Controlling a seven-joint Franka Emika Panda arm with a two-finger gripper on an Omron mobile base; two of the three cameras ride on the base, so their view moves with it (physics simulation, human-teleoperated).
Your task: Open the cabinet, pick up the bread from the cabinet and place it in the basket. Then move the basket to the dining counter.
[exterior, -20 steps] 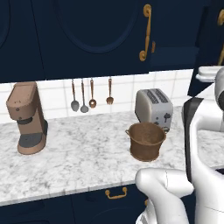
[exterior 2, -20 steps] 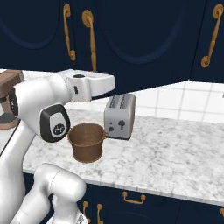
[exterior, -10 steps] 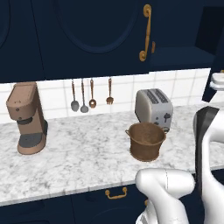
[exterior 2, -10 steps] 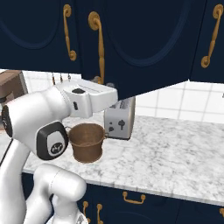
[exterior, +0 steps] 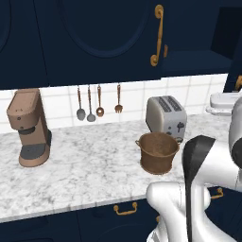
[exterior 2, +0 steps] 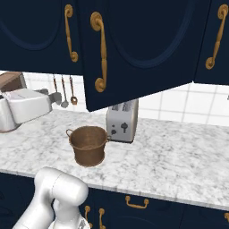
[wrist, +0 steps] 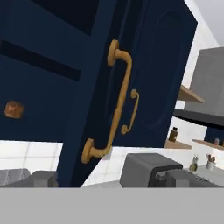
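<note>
From the left base view, the tall dark navy cabinet (exterior: 108, 38) door has swung wide since a second ago, baring a dark shelf at upper right; the round brown woven basket (exterior: 158, 152) waits on the white marble table (exterior: 85, 170), free room around it. In the right base view, the door's lower edge overhangs the silver toaster (exterior 2: 121, 120). In the hand view, the small golden-brown bread (wrist: 14, 109) sits inside the cabinet, left of the brass handle (wrist: 109, 113); the gripper's jaws stand apart, holding nothing.

a kitchen: marble worktop (exterior: 85, 170), toaster (exterior: 165, 118), coffee machine (exterior: 29, 126), hanging utensils (exterior: 98, 103).
</note>
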